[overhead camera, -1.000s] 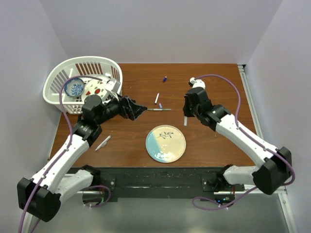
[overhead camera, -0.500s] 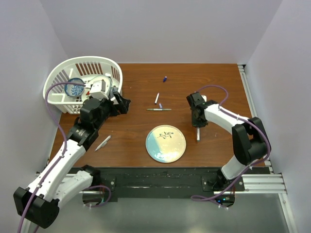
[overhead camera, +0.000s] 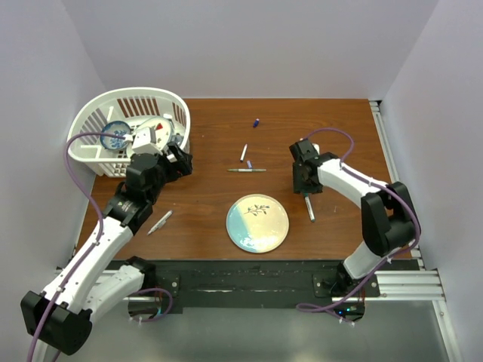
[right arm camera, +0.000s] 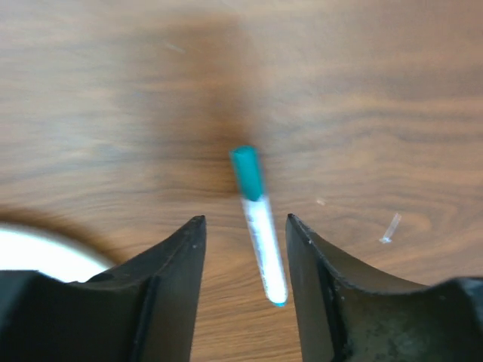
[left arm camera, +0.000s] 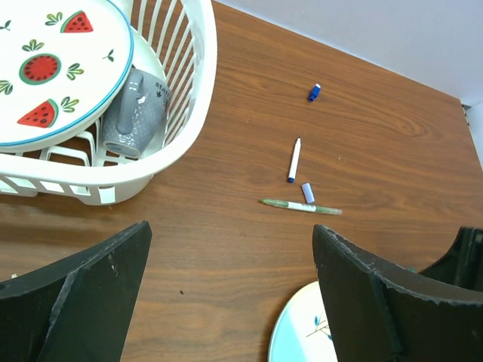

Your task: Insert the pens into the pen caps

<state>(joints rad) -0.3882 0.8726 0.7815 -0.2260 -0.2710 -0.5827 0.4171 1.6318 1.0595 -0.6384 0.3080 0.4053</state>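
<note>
A white pen with a teal cap (right arm camera: 258,219) lies on the table between my right gripper's (right arm camera: 244,220) open fingers, just released; in the top view the pen (overhead camera: 309,209) lies right of the plate, just below the gripper (overhead camera: 303,187). My left gripper (overhead camera: 183,160) is open and empty beside the basket. Ahead of it lie a thin green-grey pen (left arm camera: 302,206), a purple cap (left arm camera: 306,191), a white pen (left arm camera: 293,159) and a blue cap (left arm camera: 314,93). Another pen (overhead camera: 159,222) lies at the left front.
A white laundry basket (overhead camera: 90,121) with plates and a grey mug (left arm camera: 134,113) stands at the back left. A round blue-and-cream plate (overhead camera: 257,223) sits at the front middle. White walls close in the table on three sides.
My right gripper has let go of the teal-capped pen, which now lies on the table right of the plate. My left gripper has pulled back from the thin pen toward the basket.
</note>
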